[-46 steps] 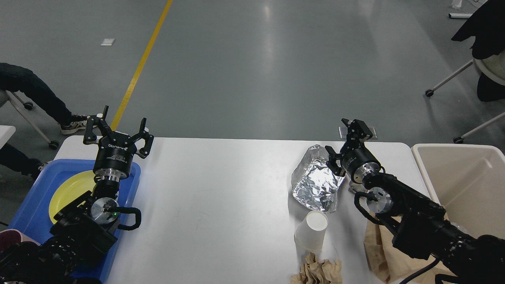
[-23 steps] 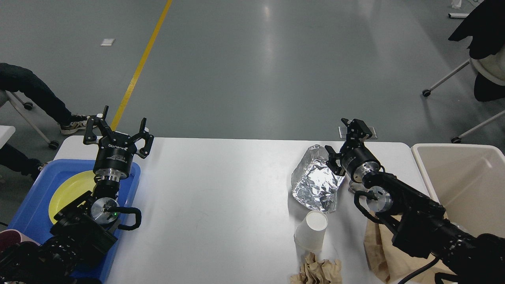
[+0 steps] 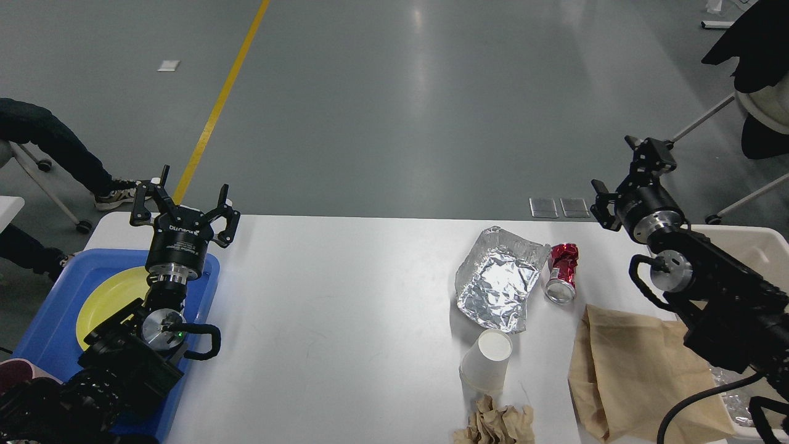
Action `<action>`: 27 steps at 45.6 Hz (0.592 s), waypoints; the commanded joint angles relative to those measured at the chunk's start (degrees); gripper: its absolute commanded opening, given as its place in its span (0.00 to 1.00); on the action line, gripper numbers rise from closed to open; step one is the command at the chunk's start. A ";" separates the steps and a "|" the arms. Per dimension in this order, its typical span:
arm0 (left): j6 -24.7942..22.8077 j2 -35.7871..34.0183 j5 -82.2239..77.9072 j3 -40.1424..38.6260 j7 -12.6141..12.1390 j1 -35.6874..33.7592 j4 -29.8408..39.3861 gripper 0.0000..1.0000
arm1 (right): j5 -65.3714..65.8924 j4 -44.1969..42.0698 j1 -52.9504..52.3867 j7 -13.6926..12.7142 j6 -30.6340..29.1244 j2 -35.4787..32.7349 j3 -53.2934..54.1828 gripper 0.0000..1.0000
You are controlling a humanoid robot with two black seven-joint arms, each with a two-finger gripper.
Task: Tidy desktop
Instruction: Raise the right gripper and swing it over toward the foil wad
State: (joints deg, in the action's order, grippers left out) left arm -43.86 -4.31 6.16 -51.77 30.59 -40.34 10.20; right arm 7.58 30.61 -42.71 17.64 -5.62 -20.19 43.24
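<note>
Blue tray (image 3: 43,320): sitting at the table's left edge, holding a yellow plate (image 3: 108,299), apparently as the spot for dishes worth keeping.
Left claw (image 3: 185,200): hovering over the far left corner above the tray, fingers spread apart, gripping nothing.
Table (image 3: 345,296): filling the middle of the view, white, bare across its centre, all the litter lying toward the right edge.
Foil sheet (image 3: 499,283): lying crumpled right of centre, just beside a crushed red can (image 3: 562,271) resting on its side.
Paper cup (image 3: 487,361): standing near the near edge, a brown paper wad (image 3: 496,422) just in front.
Brown paper bag (image 3: 635,370): lying flat at the near right corner.
Right claw (image 3: 632,176): raised beyond the far right corner, carrying nothing visible; fingers apart.
Beige bin (image 3: 761,243): waiting off the right edge, likely for the rubbish.
</note>
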 commanded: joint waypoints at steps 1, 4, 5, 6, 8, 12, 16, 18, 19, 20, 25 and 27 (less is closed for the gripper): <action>0.00 0.00 0.00 0.00 0.00 0.00 0.00 0.97 | 0.07 -1.08 0.08 0.38 0.09 -0.73 0.27 1.00; 0.00 0.00 0.00 0.00 0.00 0.00 0.00 0.97 | 0.07 -2.48 0.08 0.47 0.09 -0.81 0.18 1.00; 0.00 0.00 0.00 0.00 0.00 0.00 0.00 0.97 | 0.07 -2.92 0.08 0.47 0.09 -0.82 0.09 1.00; 0.00 0.00 0.00 0.00 0.00 0.00 0.00 0.97 | 0.07 -3.36 0.08 0.47 0.09 -0.82 0.01 1.00; 0.00 0.00 0.00 0.00 0.00 0.00 0.00 0.97 | 0.07 -4.15 0.08 0.47 0.09 -0.82 -0.26 1.00; 0.00 0.00 0.00 0.00 0.00 0.00 0.00 0.97 | 0.07 -5.56 0.17 0.47 0.09 -0.82 -0.43 1.00; 0.00 0.00 0.00 0.00 0.00 0.00 0.00 0.97 | 0.07 -6.97 0.26 0.47 0.09 -0.82 -0.26 1.00; 0.00 0.00 0.00 0.00 0.00 0.00 0.00 0.97 | 0.07 -7.41 0.35 0.47 0.09 -0.82 -0.52 1.00; 0.00 0.00 0.00 0.00 0.00 0.00 0.00 0.97 | 0.07 -7.58 0.35 0.47 0.09 -0.82 -0.70 1.00; 0.00 0.00 0.00 0.00 0.00 0.00 0.00 0.97 | 0.07 -7.67 0.52 0.47 0.09 -0.82 -0.70 1.00; 0.00 0.00 0.00 0.00 0.00 0.00 0.00 0.97 | 0.07 -8.38 2.89 0.47 -0.18 -0.90 -0.79 1.00; 0.00 0.00 0.00 0.00 0.00 0.00 0.00 0.97 | 0.07 -8.38 3.07 0.47 -0.18 -0.82 -0.79 1.00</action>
State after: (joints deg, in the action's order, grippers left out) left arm -43.86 -4.31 6.16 -51.77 30.59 -40.34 10.20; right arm 7.65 22.57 -40.91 18.12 -5.61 -21.02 42.50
